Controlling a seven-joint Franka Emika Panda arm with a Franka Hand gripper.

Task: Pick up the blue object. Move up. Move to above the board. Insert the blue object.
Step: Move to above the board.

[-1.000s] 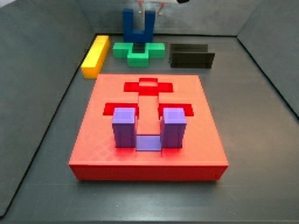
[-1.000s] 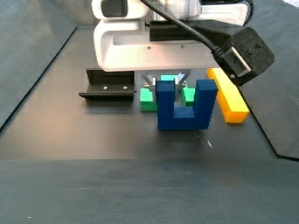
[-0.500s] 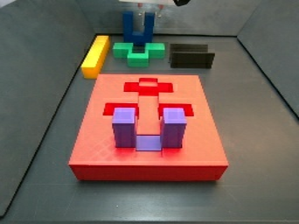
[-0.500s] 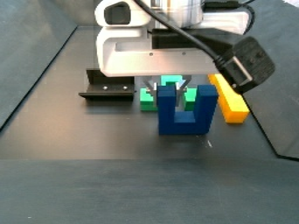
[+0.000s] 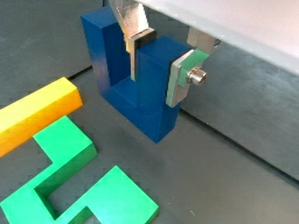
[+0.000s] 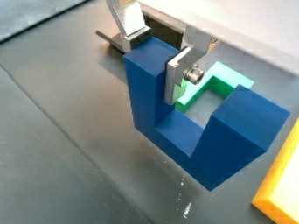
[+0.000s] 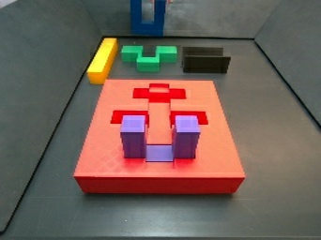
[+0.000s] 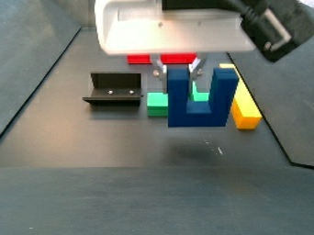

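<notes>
The tool (image 5: pixel 162 59) is clamped on 1 prong of the blue block (image 5: pixel 126 74), a glossy dark blue U shape with 2 prongs on a base. Its flat silver fingers (image 6: pixel 181 72) with dark pads squeeze that prong from both sides in both wrist views.

Compared with 0.5 s ago the block is up off the dark matte worktop (image 8: pixel 110 147). In a side view it hangs under the tool (image 8: pixel 179 62) with a gap beneath its base (image 8: pixel 196 96), where before it sat lower by the green piece. In a side view it has climbed to the top edge of the frame (image 7: pixel 146 13).

Below the tool and a bit to the side sit the bright green zigzag piece (image 5: pixel 76 179) and the long yellow bar (image 5: pixel 35 112), both smooth plastic. The dark L-shaped fixture (image 8: pixel 113 89) stands off to 1 side of the tool.

The big flat red board (image 7: pixel 160 141) lies well away from the tool. A lighter purple U block (image 7: pixel 160 136) stands in 1 cutout, and a cross-shaped cutout (image 7: pixel 158 93) sits on the side nearer the tool.
</notes>
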